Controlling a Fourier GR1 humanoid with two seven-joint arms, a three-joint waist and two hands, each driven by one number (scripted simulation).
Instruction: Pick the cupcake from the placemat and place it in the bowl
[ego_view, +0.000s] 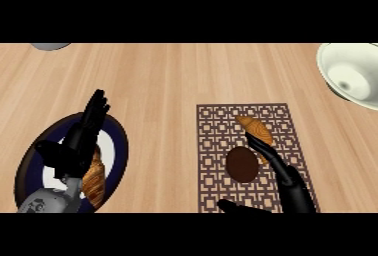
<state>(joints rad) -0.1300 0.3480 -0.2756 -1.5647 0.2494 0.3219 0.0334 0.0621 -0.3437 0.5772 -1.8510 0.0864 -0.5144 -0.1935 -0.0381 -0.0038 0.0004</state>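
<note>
On the brown patterned placemat (214, 150) lies the cupcake (241, 164), seen as a dark brown round top. A tan-orange piece (255, 129) lies just beyond it; I cannot tell whether the two are joined. My right hand (288, 182) comes in from the lower right over the mat and is open. Its straight fingers run along the cupcake's right side up to the tan piece, and the thumb (236, 206) lies below the cupcake. The white bowl (354, 75) stands at the far right, cut by the view's edge. My left hand (81, 145) rests open at the left, fingers up.
A dark blue plate (118, 150) with a white centre lies under the left hand, and a golden-brown pastry (94, 177) lies on it. A grey object (50, 46) shows at the top left edge. Bare wooden counter lies between the placemat and the bowl.
</note>
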